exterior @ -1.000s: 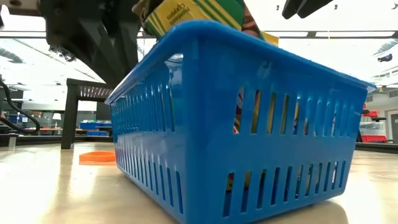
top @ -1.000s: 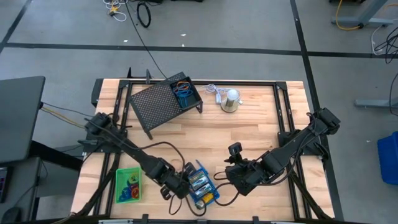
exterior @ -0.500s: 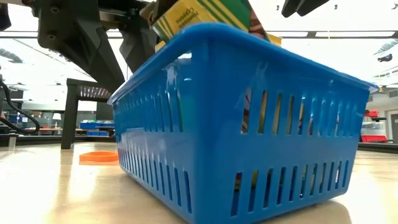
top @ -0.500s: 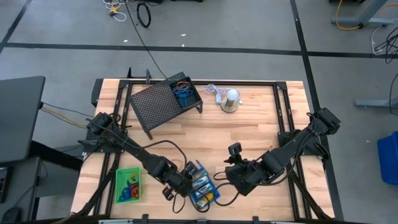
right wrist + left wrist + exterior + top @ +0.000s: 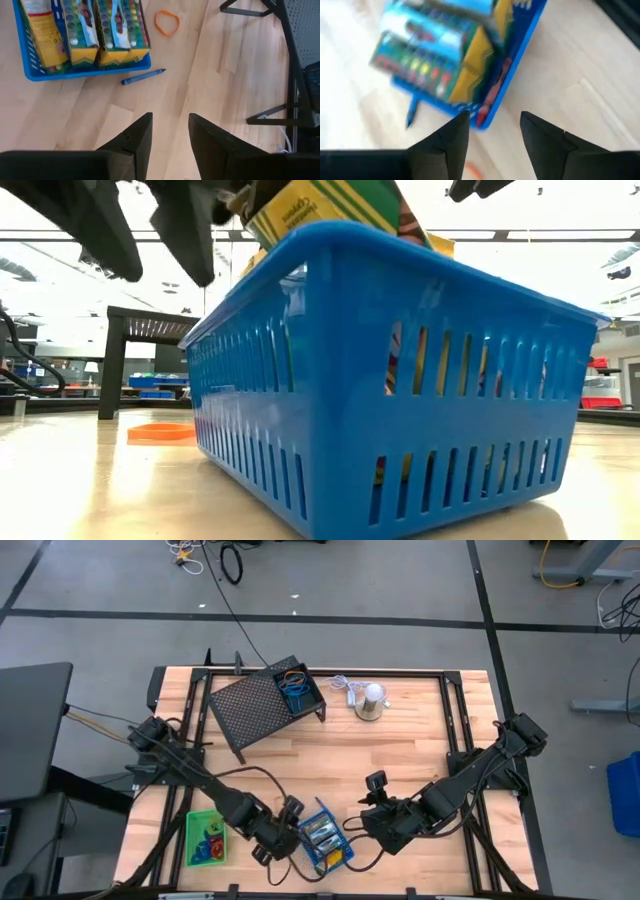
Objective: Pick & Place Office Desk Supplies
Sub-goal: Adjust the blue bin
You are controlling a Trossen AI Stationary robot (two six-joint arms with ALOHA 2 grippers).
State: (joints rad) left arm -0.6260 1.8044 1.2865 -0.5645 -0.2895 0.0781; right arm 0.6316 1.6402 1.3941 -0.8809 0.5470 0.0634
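A blue tray [image 5: 325, 842] stands near the table's front edge with yellow-green crayon boxes [image 5: 95, 30] in it. One box [image 5: 320, 205] leans up over the rim. My left gripper [image 5: 289, 828] hovers open just left of the tray, and its fingers [image 5: 451, 145] have nothing between them. To the tray's right my right gripper [image 5: 367, 825] hangs open above bare wood. A blue crayon [image 5: 143, 76] and an orange loop [image 5: 166, 22] lie flat on the table beside the tray.
A green tray [image 5: 207, 837] with small things stands at the front left. The large black mesh rack [image 5: 250, 712] at the back holds a black tray with loops [image 5: 296, 692]. A silver dome with a white cord [image 5: 370, 700] sits to its right. Bare wood lies mid-table.
My left gripper has opened at the blue tray's left end. It has drawn back toward the table's left and risen a little. A crayon box stays leaning in the tray. My right gripper has kept still.
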